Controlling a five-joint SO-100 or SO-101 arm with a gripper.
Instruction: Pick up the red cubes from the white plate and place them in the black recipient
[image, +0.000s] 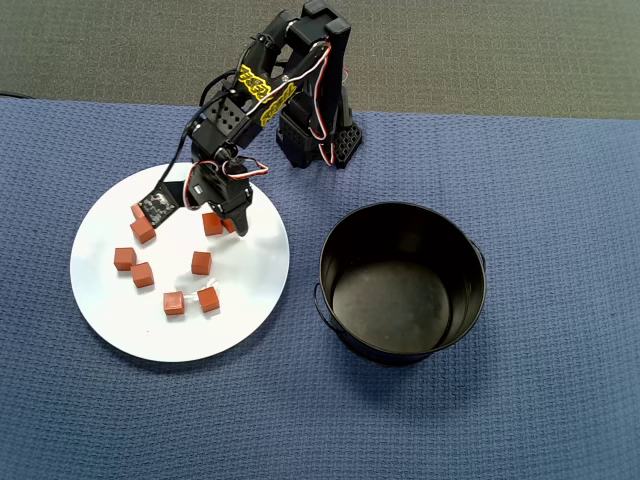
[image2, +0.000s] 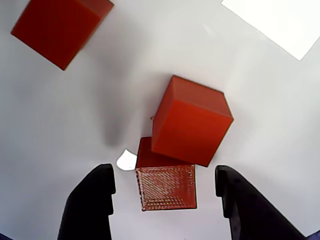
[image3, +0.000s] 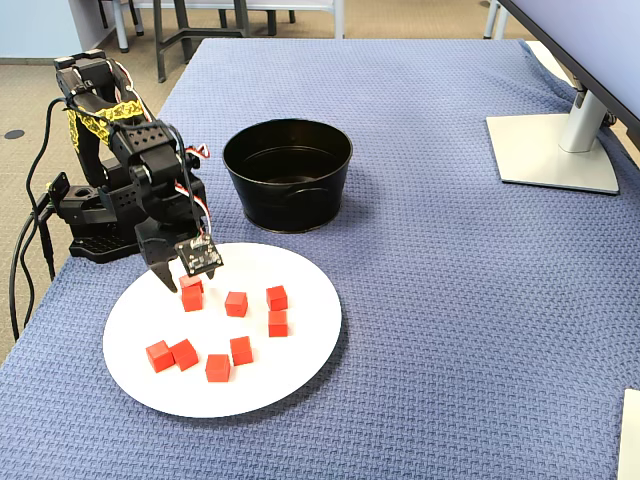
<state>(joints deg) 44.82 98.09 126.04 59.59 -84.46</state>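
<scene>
So I've got the hand (image2: 162, 192) down low over the far edge of the white plate (image: 110, 315), jaws spread open, nothing gripped. In the wrist view the two black fingers (image2: 92, 200) sit on either side of one red cube (image2: 166, 187), with clear gaps on both sides, so no contact that I can see. A second cube (image2: 192, 122) sits right past it, touching or overlapping it from this angle, can't tell which. A third cube (image2: 60, 27) is off at the upper left of that view, well apart. From the overhead view I count the rest of the red cubes (image: 202, 262) scattered over the plate, a couple tucked partly under the arm (image: 265, 85) so the exact number is hard to call. The black pot (image: 455, 315) sits to the right of the plate in that view, near it but not touching, and looks empty inside. Everything's on a surface (image: 520, 420) covered in blue textured cloth. The side camera also shows a monitor stand (image3: 555, 150) off on the far right.
</scene>
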